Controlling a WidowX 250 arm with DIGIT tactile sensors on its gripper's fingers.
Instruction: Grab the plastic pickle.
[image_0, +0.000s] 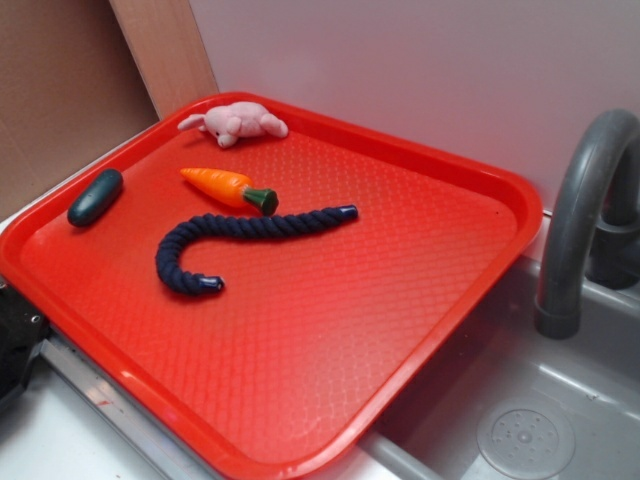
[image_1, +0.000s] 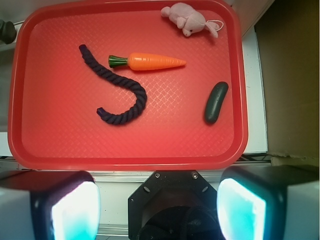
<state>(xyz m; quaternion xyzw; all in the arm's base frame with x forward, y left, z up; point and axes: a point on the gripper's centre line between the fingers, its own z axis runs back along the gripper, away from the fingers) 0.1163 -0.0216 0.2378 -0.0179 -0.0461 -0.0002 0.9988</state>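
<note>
The plastic pickle (image_0: 95, 197), a small dark teal-green capsule, lies on the red tray (image_0: 350, 330) near its far left rim. In the wrist view the pickle (image_1: 216, 102) is at the right side of the tray (image_1: 60, 125), nothing touching it. My gripper (image_1: 157, 202) hangs outside the tray's near rim, well short of the pickle. Its two fingers (image_1: 75, 207) stand wide apart with nothing between them. In the exterior view only a black part of the arm (image_0: 15, 345) shows at the left edge.
On the tray also lie an orange carrot (image_0: 228, 187), a curved navy rope (image_0: 235, 240) and a pink plush animal (image_0: 238, 122). A grey faucet (image_0: 580, 210) and sink (image_0: 520, 420) stand to the right. Brown board (image_0: 60, 90) rises behind the tray's left side.
</note>
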